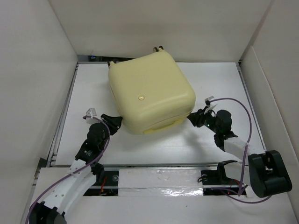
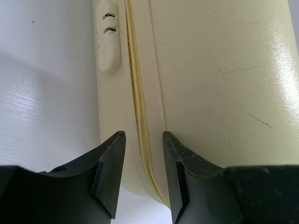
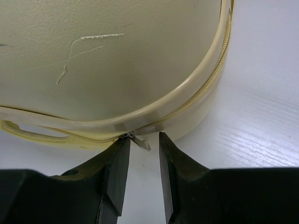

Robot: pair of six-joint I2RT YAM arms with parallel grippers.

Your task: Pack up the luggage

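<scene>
The luggage (image 1: 152, 91) lies shut and flat on its side towards the back of the table (image 1: 93, 88), with a gripper at each of its two near corners. The left gripper (image 1: 113, 122) sits at the near-left corner. Its fingers (image 2: 110, 172) stand apart and straddle the zip seam (image 2: 138, 107), which runs up between them along the shell's edge. Whether either finger touches the shell cannot be told.

The right gripper (image 1: 195, 117) is at the near-right corner, its fingers also apart. The small metal zip pull (image 3: 141, 142) hangs from the seam in the gap between their tips. It is close against the left-hand tip in the wrist view and is not pinched.

A pale moulded zip lock with two slots juts from the shell's side, farther along the seam from the left gripper. A pale handle (image 3: 28, 132) projects from the luggage's near side, to the left of the pull. White scratches (image 3: 79, 44) mark the lid above the pull, and a small brass badge (image 1: 140, 98) sits on top. Two wheels (image 1: 158, 48) show at the luggage's far edge. A purple cable (image 1: 243, 109) loops clear of the luggage to its right.

Nothing lies between fingers and shell. The table is white with a faint grain, and plain white walls (image 1: 32, 70) close it in to the left, right and behind the luggage.
</scene>
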